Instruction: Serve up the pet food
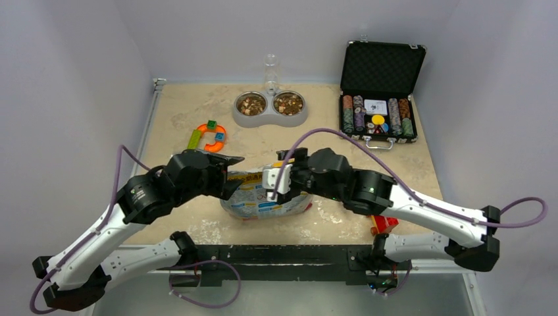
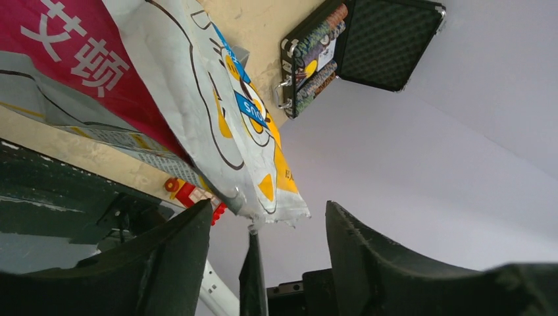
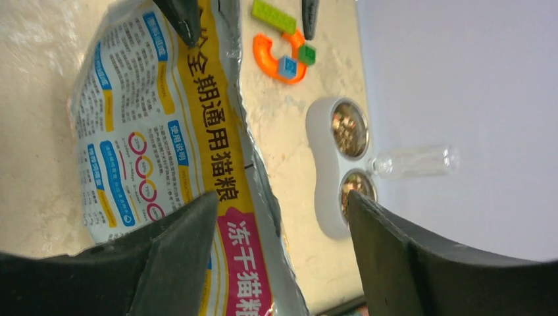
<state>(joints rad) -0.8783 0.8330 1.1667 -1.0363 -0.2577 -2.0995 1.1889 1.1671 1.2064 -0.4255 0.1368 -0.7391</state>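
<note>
Evidently Served: Both Cups Filled, Bag Standing Upright

Your left pincer (image 2: 268, 207) and right pincer (image 3: 281, 195) flank the foil bag (image 1: 263, 197), which stands upright on the tabletop (image 1: 191, 105) between them. Both pincers are released. In each wrist view the fingers gape with nothing clasped, the left tips just short of the bag's torn edge and the right ones spread above its printed face. One pincer at either end suits a two-handed hold, since a floppy sack would sag from a single grip.

The pet food (image 1: 252, 104) sits beyond the bag, toward the far wall, heaped brown and tan in both cups of the grey double bowl (image 1: 270, 121). A clear bottle (image 1: 270, 72) stands upright at the bowl's back, its contents impossible to judge. Beyond the bag and to its right, an open case (image 1: 383, 66) keeps stacked poker chips (image 1: 358, 112) in their slots. Beyond the bag and to its left lies an orange toy (image 1: 214, 139).

With both cups filled and the bag out of your grasp, the serving looks done or nearly so. Whether any kibble is left inside the bag cannot be told.
</note>
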